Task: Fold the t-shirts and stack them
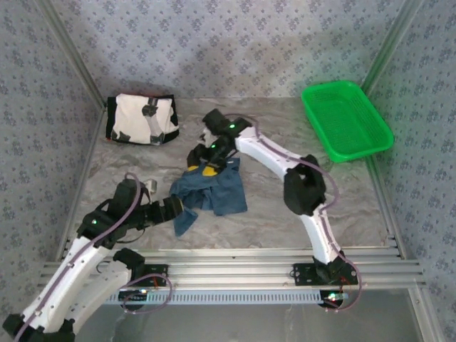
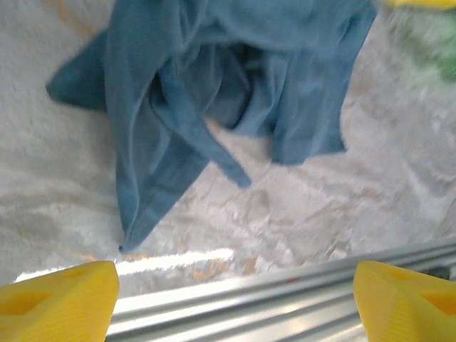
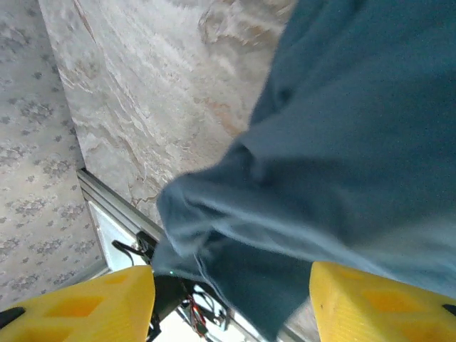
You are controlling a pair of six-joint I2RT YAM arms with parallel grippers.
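Upper left of the top view: cream-white t-shirt (image 1: 142, 119) folded, on the grey surface (image 1: 285, 142) by the corner. Lower left: left claw (image 2: 235, 303) spread wide, held up, just beside the teal t-shirt (image 1: 214, 194). Centre: teal t-shirt lies crumpled and unfolded. Right claw (image 1: 201, 170) at its upper edge, yellow fingertips (image 3: 92, 306) apart, cloth bunched below them, not pinched. Upper right: green basket (image 1: 345, 120), well apart from both shirts.

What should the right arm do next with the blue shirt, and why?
Probably move the right gripper to the near right corner of the blue shirt and close there: its open fingers are above the cloth in the wrist view, and the shirt lies crumpled, not spread for folding.
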